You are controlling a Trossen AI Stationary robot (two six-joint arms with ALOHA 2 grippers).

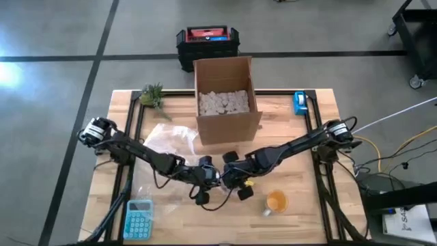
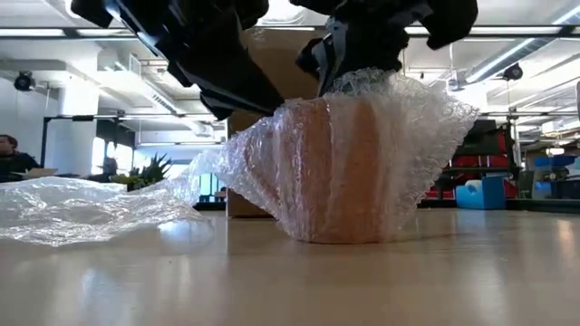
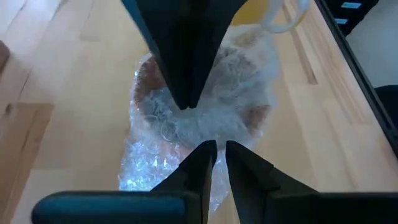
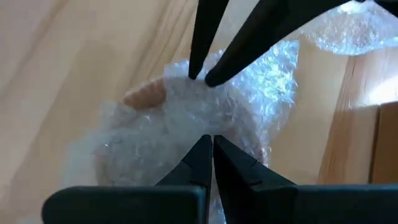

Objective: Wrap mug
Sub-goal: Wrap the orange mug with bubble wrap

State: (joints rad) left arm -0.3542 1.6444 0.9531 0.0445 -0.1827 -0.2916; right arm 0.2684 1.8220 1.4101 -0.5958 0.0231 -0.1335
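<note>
Right now the wrapping looks well under way: the mug (image 2: 349, 172), brownish through the plastic, stands low in the middle of the low view with bubble wrap (image 2: 399, 136) drawn up round it and bunched at its top. In the high view the bundle sits at lower centre of the counter (image 1: 300, 205), hidden under the two arms where they meet.

Both pincers work at that bunched top. The left pincer (image 3: 216, 163) shows its fingers nearly closed, tips on the crumpled wrap; it seems to pinch a fold, though I cannot be sure anything lies between them. The right pincer (image 4: 209, 155) is likewise narrow, tips together at the plastic over the mug's mouth. Each wrist view also shows the other arm's fingers coming in from the opposite side.

My reading is that the step in hand is gathering the loose edges over the opening. Next, the move calls for tucking or folding that gathered top so it stays put, while one pincer steadies the bundle; a long tail of wrap (image 2: 82, 210) trails off to the left in the low view and could drag.

A second mug (image 1: 276, 201), orange, waits lower right of centre in the high view, a cardboard box (image 1: 225, 130) with packing fill above, a blue calculator (image 1: 139, 219) at lower left. No brand, label or writing can be read anywhere.
</note>
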